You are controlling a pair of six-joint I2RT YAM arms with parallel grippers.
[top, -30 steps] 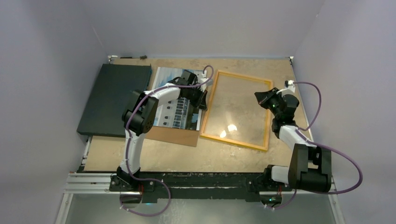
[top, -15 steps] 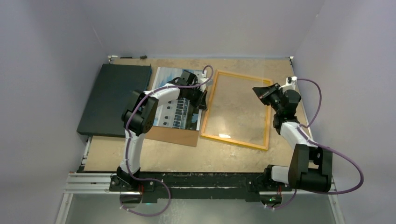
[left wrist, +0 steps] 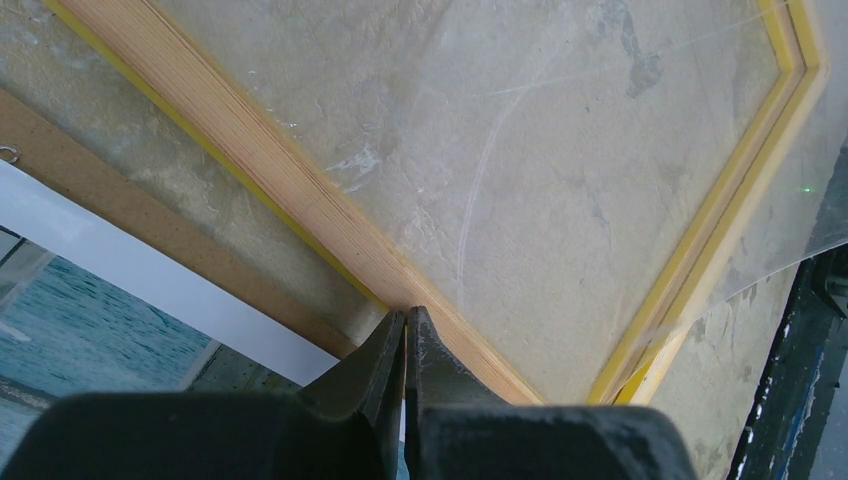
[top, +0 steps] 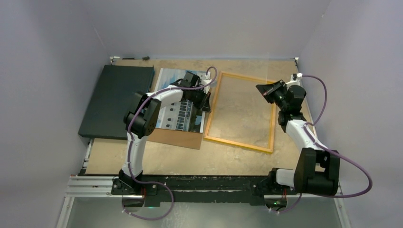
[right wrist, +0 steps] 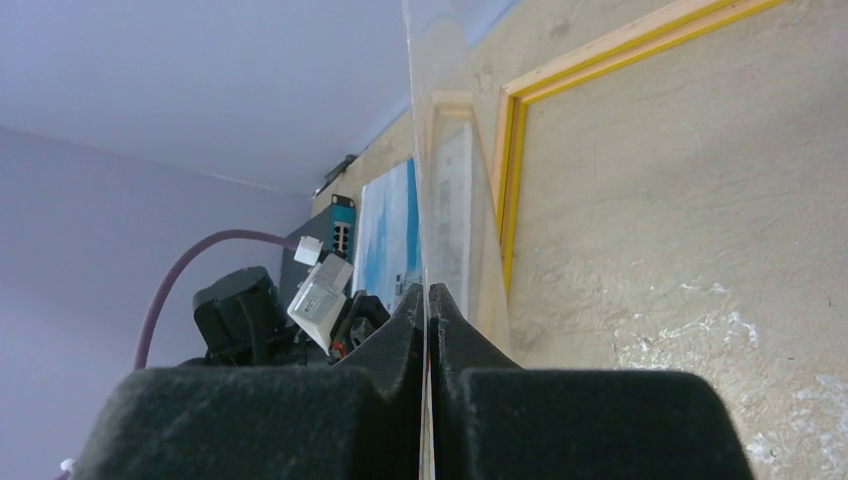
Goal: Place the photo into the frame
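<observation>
My right gripper [right wrist: 427, 300], clamped on the edge of the clear pane [right wrist: 445, 170], has tipped it up off the frame [top: 240, 144]; the glare has left the opening, so I judge it ready for loading; my left gripper [left wrist: 405, 330], closed on nothing, touches the frame's left rail; the photo [top: 170, 78] lies just beside, on the backing board [top: 176, 137]; no writing is legible.

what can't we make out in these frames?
clear thin sheet pinched in the right claw: edge-on in right wrist view, nearly invisible from above; outline untraceable.
glossy sky-and-building photo: middle hidden by left arm from above, cut off at left wrist view's edge.
left claw, shut beside the thin yellow-orange rectangular frame: contact unclear, its own fingers block it.
</observation>
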